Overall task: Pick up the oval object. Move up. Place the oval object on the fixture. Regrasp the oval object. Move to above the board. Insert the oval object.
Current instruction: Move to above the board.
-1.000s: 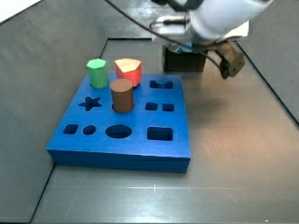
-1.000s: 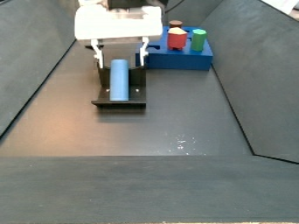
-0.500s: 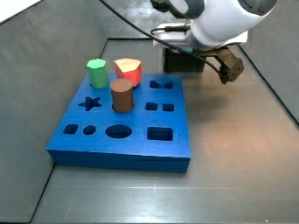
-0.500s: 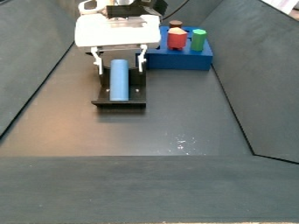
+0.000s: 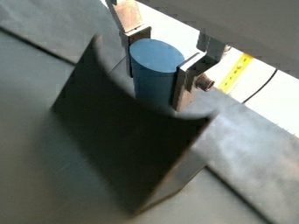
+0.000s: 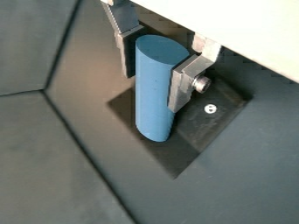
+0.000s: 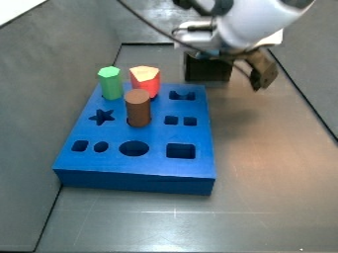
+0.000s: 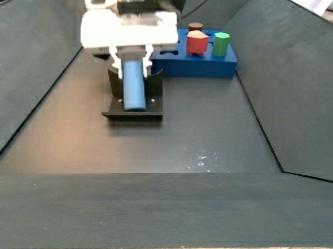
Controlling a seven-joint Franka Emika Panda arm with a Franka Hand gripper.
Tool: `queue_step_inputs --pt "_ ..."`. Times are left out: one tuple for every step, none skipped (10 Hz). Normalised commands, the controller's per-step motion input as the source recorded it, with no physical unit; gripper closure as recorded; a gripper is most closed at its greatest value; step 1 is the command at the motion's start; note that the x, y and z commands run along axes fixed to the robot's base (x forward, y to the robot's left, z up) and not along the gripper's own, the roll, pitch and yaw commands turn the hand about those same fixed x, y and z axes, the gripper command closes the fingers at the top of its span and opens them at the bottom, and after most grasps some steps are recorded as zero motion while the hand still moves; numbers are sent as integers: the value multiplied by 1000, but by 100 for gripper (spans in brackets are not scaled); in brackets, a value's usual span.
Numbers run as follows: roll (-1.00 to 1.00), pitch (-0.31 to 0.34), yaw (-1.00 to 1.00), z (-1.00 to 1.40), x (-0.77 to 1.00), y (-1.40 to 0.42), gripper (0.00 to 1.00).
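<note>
Oval peg [image 8: 131, 81] lies on the fixture [image 8: 134, 111], end effector [image 6: 156, 63] clamped around it; carrying to the board [image 7: 138, 138] and insertion remain.

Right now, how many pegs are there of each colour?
Pale blue: 1, the oval object lying on the fixture, between the gripper fingers.
Green: 1, standing in the board.
Red: 1, also in the board.
Brown: 1, also in the board.
Total: 4.
</note>
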Motion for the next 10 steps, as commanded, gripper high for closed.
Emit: queue_step_inputs --pt "138 -178 -23 1000 49 37 100" --pt "109 -169 -69 1000 42 36 100" --pt "84 -154 -109 1000 37 36 100" --pt "65 -116 -151 1000 31 34 100" --pt "56 -82 -166 1000 26 33 100" --pt "50 -46 -171 1000 20 32 100" --pt "45 -1 -161 1000 14 31 100" --pt "41 31 -145 1000 8 30 100" --pt "39 52 -130 1000 3 29 100" --pt "30 88 -97 1000 -5 24 100"
